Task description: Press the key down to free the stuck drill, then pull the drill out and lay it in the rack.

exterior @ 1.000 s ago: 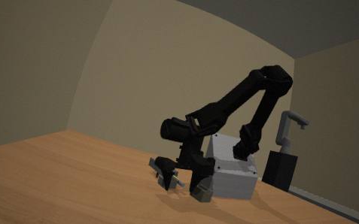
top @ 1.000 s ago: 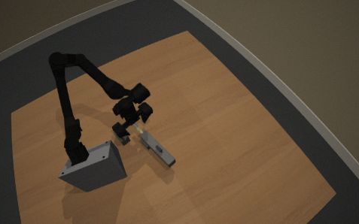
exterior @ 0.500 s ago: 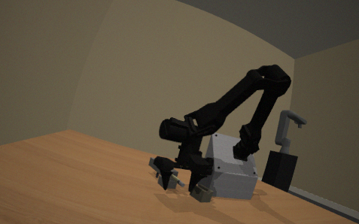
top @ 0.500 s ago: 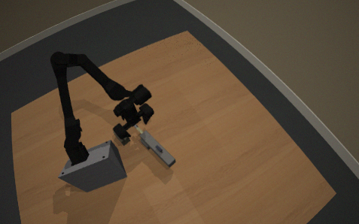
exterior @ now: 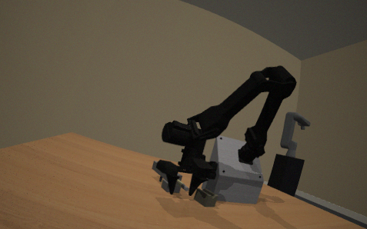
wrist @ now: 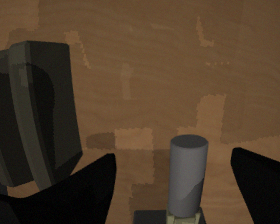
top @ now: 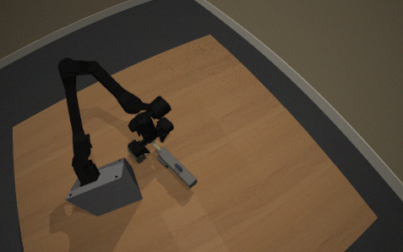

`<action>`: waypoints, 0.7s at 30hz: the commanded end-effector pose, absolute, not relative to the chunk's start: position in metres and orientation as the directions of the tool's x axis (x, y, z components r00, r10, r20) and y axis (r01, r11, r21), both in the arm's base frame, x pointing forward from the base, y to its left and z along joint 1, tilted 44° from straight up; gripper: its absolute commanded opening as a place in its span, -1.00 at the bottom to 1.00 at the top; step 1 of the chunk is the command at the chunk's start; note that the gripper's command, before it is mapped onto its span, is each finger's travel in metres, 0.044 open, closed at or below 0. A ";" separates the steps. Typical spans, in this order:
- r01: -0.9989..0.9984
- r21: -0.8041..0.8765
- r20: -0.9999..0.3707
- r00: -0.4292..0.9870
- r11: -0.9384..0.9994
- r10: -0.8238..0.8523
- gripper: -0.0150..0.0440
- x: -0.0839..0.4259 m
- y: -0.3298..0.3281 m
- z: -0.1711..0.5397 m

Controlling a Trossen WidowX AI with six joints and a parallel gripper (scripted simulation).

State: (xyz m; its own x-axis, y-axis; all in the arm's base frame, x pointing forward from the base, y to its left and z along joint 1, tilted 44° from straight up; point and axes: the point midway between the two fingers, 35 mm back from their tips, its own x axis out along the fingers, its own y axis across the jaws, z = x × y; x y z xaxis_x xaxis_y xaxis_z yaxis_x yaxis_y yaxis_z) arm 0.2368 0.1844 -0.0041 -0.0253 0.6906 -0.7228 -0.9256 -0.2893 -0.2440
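A grey body (top: 169, 159) (exterior: 155, 166) lies on the table, with a small dark blue key (top: 178, 167) on its upper side. The drill (top: 156, 146) (exterior: 181, 184) (wrist: 187, 175) sticks out of its near end, with a pale yellow-green part and a grey round end. My gripper (top: 155, 148) (exterior: 181, 194) (wrist: 176, 159) is open, pointing down, with its fingertips apart on both sides of the drill's end; neither seems to touch it. The grooved olive-grey rack (top: 139, 160) (exterior: 205, 197) (wrist: 61, 100) stands close beside one finger. Whether the key is pressed cannot be told.
The arm's grey base box (top: 113, 192) (exterior: 235, 184) stands beyond the rack. A small block (exterior: 168, 187) is under the grey body. Another grey arm (exterior: 288, 132) on a dark pedestal (exterior: 286, 174) stands in the background.
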 end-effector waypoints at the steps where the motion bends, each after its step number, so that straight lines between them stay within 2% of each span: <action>1: -0.926 -0.244 -0.723 -0.025 -0.289 0.691 0.29 0.237 0.185 -0.004; 9: -0.926 -0.244 -0.723 -0.025 -0.289 0.691 -0.42 0.237 0.185 -0.004; 12: -0.926 -0.244 -0.723 -0.025 -0.289 0.691 -0.49 0.237 0.185 -0.004; 21: -0.924 -0.245 -0.721 -0.028 -0.293 0.693 -0.49 0.236 0.182 -0.003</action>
State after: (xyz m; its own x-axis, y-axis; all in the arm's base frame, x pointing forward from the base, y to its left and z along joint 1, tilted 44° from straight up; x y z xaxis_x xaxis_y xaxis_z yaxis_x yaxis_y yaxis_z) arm 0.2366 0.1837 -0.0030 -0.0258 0.6924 -0.7211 -0.9244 -0.2912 -0.2464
